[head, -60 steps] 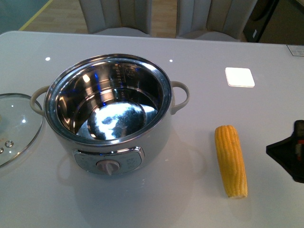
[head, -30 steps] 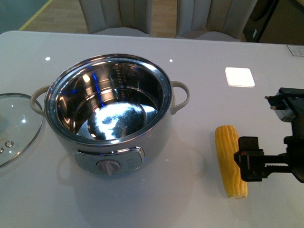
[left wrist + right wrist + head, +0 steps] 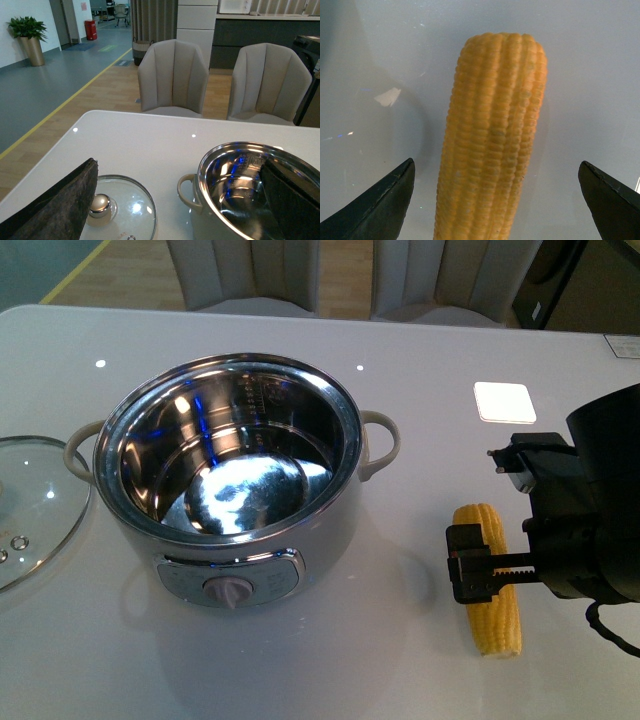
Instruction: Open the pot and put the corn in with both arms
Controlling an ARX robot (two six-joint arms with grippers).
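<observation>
The cream-white pot (image 3: 230,540) stands open at the table's centre-left, and its steel bowl is empty. It also shows in the left wrist view (image 3: 240,185). The yellow corn (image 3: 497,625) lies on the table to the pot's right. My right gripper (image 3: 505,570) hangs open over the corn's middle. In the right wrist view the corn (image 3: 492,145) lies between the wide-open fingers of the right gripper (image 3: 496,164), with a gap on both sides. My left gripper (image 3: 177,167) is open and empty, raised on the near side of lid and pot. It is out of the front view.
The glass lid (image 3: 30,505) with its steel knob (image 3: 100,203) lies flat on the table, left of the pot. A white square patch (image 3: 504,402) is on the table behind the corn. Two grey chairs (image 3: 172,75) stand at the table's far edge.
My right arm has come in from the right edge and moved left over the corn. Its open fingers now straddle the cob. Pot, lid and corn have not moved.
</observation>
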